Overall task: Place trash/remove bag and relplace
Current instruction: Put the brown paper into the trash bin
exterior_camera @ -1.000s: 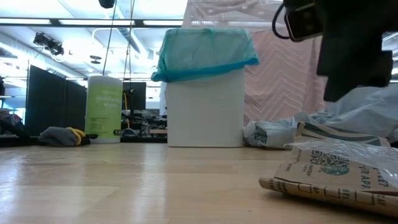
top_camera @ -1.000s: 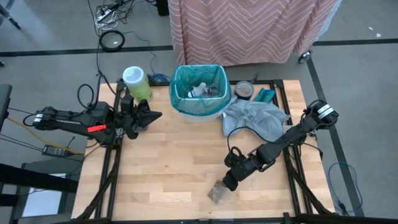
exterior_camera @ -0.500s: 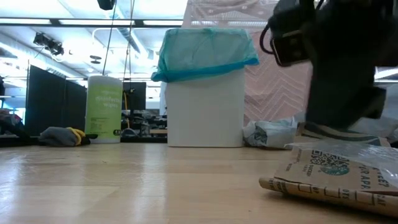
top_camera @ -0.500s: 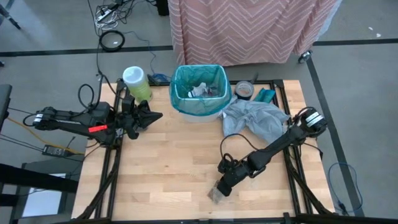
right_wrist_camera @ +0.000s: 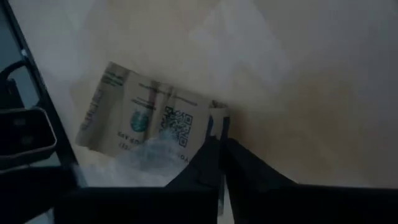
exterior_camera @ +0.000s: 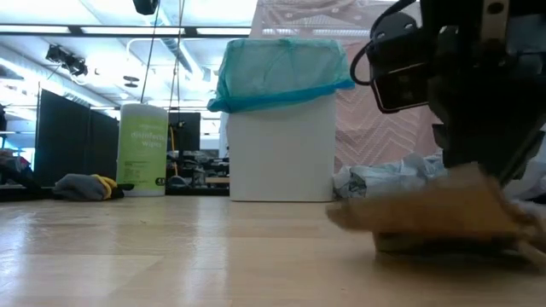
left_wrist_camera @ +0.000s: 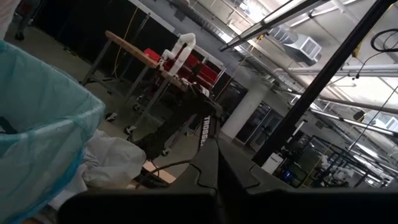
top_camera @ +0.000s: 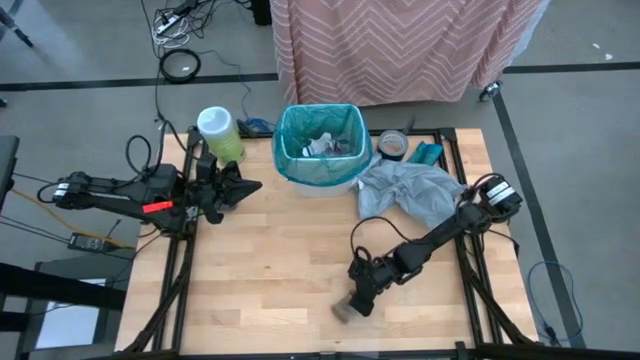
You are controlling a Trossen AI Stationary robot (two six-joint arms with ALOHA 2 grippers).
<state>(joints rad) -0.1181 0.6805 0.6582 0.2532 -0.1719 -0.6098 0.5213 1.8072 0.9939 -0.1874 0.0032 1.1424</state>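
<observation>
A pale wooden worktop [top_camera: 260,270] seen from above carries a small white bin [exterior_camera: 281,149] at its far middle edge, lined with a thin translucent teal-green plastic bag [top_camera: 320,143] folded over the rim; small white and dark scraps of trash [top_camera: 326,146] lie inside it. Just left of the bin stands a lime-green wipes canister with a white lid [top_camera: 220,133]; its label print is too small to read. Right of the bin lies a crumpled pale grey plastic bag [top_camera: 410,193], with a grey roll of tape [top_camera: 392,145] behind it. The right claw [top_camera: 358,301] is low at the near middle of the worktop, its fingers pinched together on the edge of a flat brown paper wrapper under clear plastic [right_wrist_camera: 149,127], printed with a round green logo and a QR code; the smaller lettering is unreadable. The left claw [top_camera: 250,186] is closed and empty, waiting above the worktop's left side, near the canister.
</observation>
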